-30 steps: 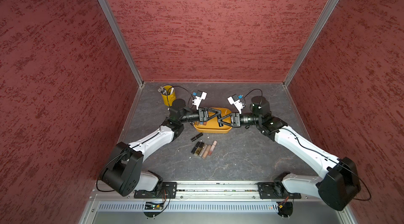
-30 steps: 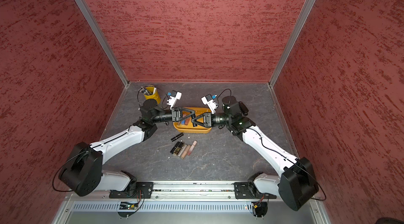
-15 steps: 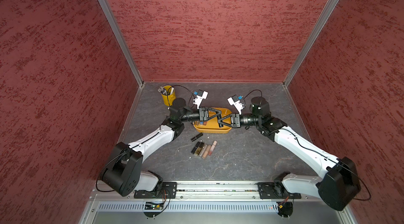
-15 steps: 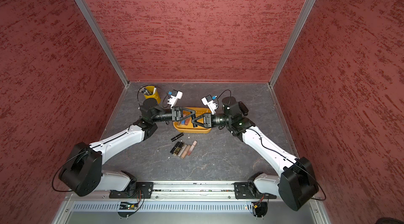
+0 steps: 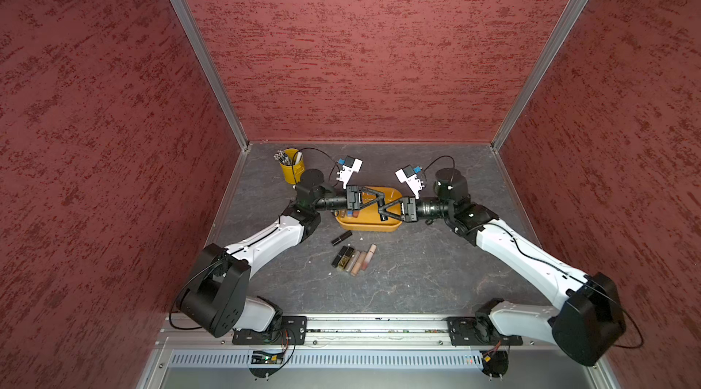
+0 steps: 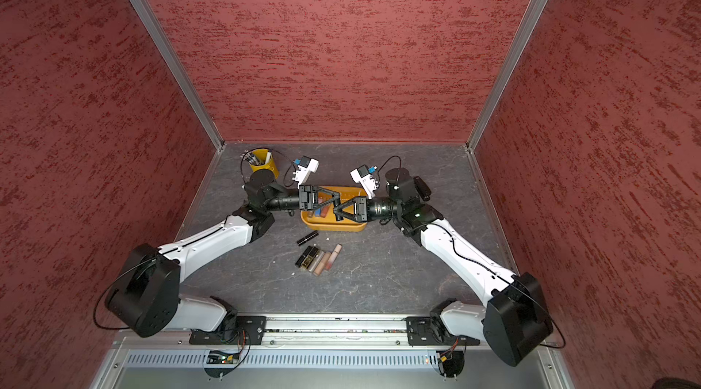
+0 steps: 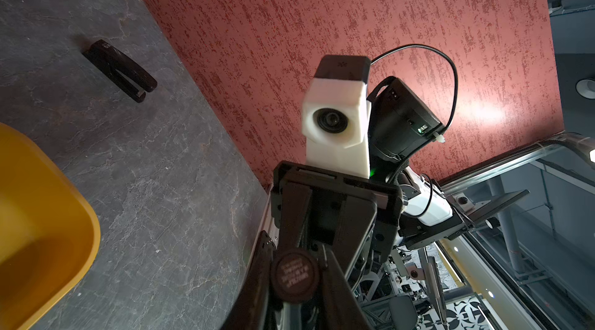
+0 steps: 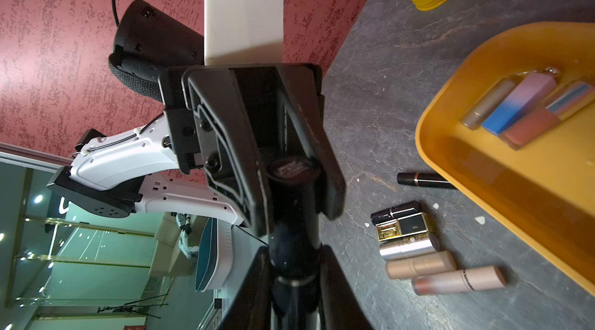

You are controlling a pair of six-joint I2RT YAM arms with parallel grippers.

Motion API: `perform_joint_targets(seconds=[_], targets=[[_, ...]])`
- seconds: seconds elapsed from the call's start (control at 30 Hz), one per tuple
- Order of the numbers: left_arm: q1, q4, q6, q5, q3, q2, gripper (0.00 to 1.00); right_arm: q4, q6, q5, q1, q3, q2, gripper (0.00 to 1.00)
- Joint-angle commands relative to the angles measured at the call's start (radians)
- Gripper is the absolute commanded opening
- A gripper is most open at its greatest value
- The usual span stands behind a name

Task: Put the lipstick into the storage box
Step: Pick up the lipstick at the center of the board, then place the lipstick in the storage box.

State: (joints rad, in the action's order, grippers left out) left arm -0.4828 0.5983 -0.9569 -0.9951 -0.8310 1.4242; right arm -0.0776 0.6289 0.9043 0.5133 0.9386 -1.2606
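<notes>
Above the yellow-orange storage box (image 5: 394,227) (image 6: 352,228) my two grippers meet tip to tip, both gripping one black lipstick (image 8: 294,209). My left gripper (image 5: 381,202) (image 7: 294,259) is shut on its far end, whose round cap (image 7: 294,275) sits between the fingers. My right gripper (image 5: 380,211) (image 8: 294,257) is shut on the lipstick's other end. The lipstick lies level, held over the box. Several lipsticks (image 8: 515,106) lie inside the box at its left end.
A black lipstick (image 5: 341,238) and a row of several tubes (image 5: 352,260) lie on the table in front of the box. A yellow pen bucket (image 5: 291,170) stands at the back left. A black stapler (image 7: 120,71) lies behind the right arm.
My left gripper's jaws have closed on the lipstick that the right gripper holds. Both arms have stayed in place over the box.
</notes>
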Motion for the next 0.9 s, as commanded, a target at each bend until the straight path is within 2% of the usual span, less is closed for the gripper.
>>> perform_joint_targets(seconds=[0.0,0.13,0.23,0.37,0.5,0.6,0.87], targets=[[-0.002,-0.016,0.017,-0.031,-0.029,0.015,0.16,0.009,-0.004,-0.021,-0.004,-0.005,-0.003,0.32],[0.007,-0.081,0.051,-0.028,-0.044,0.015,0.15,-0.007,-0.007,-0.042,-0.011,-0.006,0.001,0.58],[0.021,-0.305,0.163,-0.002,-0.092,0.006,0.16,-0.029,-0.016,-0.067,-0.025,-0.006,0.017,0.68],[0.033,-0.671,0.372,0.108,-0.209,0.012,0.16,-0.114,-0.063,-0.149,-0.041,0.004,0.053,0.71],[0.036,-0.948,0.516,0.261,-0.344,0.070,0.16,-0.251,-0.128,-0.310,-0.043,0.027,0.078,0.72],[0.035,-1.036,0.554,0.329,-0.416,0.125,0.16,-0.321,-0.159,-0.389,-0.042,0.035,0.083,0.72],[0.000,-1.202,0.640,0.464,-0.585,0.256,0.16,-0.330,-0.204,-0.448,-0.042,-0.006,0.125,0.72]])
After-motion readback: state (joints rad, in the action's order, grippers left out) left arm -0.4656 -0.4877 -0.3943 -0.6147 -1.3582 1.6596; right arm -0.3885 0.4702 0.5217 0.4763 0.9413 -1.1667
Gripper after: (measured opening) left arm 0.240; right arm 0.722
